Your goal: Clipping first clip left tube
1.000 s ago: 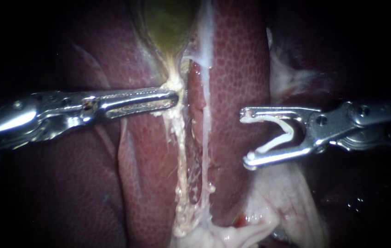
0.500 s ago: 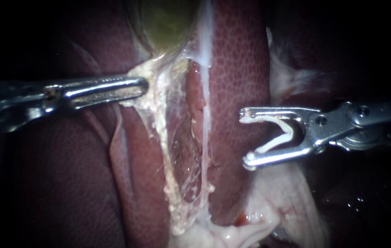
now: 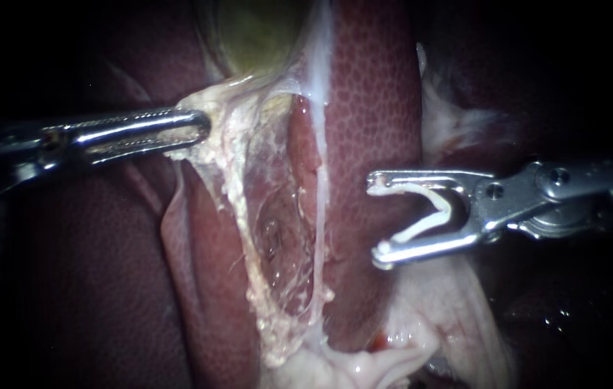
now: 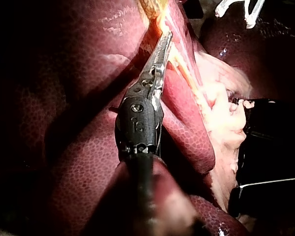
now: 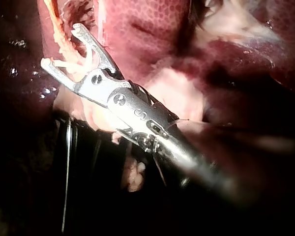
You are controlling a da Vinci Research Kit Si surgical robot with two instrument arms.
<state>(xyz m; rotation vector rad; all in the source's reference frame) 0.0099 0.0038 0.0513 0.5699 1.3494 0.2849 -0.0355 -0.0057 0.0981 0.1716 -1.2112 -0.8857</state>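
Jaws of my left instrument (image 3: 202,128) lie together, clamped on fatty tissue (image 3: 223,119) just below the gallbladder (image 3: 256,36), at the upper end of the left tube (image 3: 245,238). That tube, crusted and yellowish, is stretched taut. Its long axis runs from those jaws down and slightly toward the view's right, ending in pale tissue at the lower edge. A thin film spans between it and a thinner tube (image 3: 318,216) that stands nearly vertical beside it. My right instrument (image 3: 376,216) has its jaws wide apart with a white clip (image 3: 432,212) seated between them, one leg against each jaw. The clip's mouth faces the tubes but is clear of both, over the liver (image 3: 378,108).
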